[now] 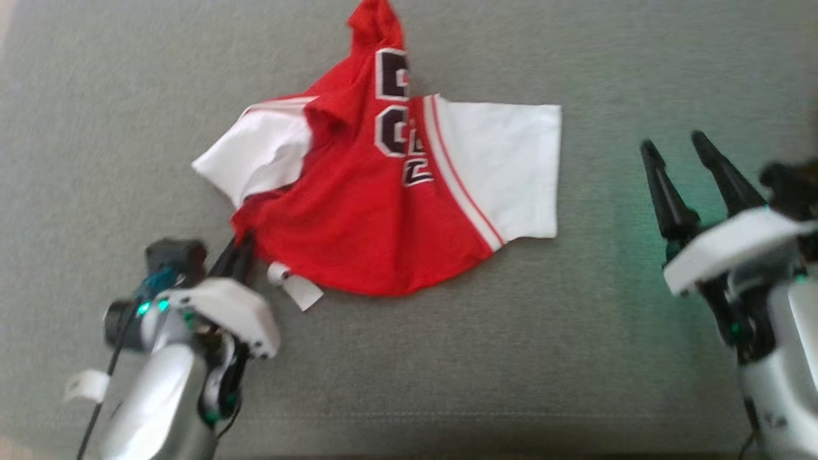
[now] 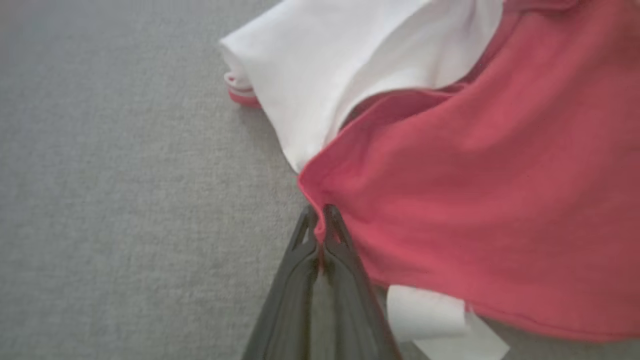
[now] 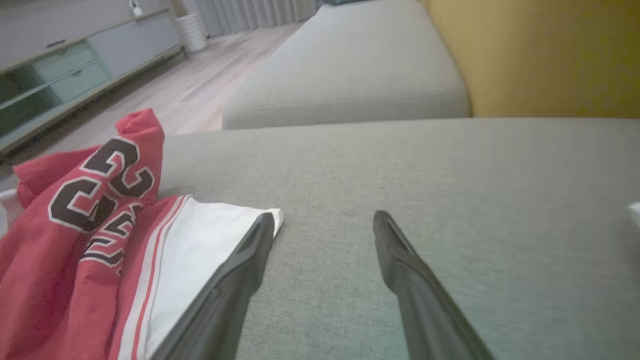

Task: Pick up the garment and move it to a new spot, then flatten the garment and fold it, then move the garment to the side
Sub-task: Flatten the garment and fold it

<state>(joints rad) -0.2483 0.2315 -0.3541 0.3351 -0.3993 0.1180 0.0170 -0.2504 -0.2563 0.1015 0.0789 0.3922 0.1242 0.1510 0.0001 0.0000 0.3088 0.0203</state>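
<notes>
The left gripper [image 2: 320, 216] has its fingers pressed together, pinching the red corner edge of the garment [image 1: 370, 211]. From those fingertips the red body and white sleeves spread away ahead and to the right over the grey sofa [image 1: 575, 358], and a white tag [image 1: 300, 291] lies just beside the fingers. The right gripper [image 1: 674, 144] has its fingers spread wide above bare sofa, apart from the cloth, with the garment's white sleeve off to their left
</notes>
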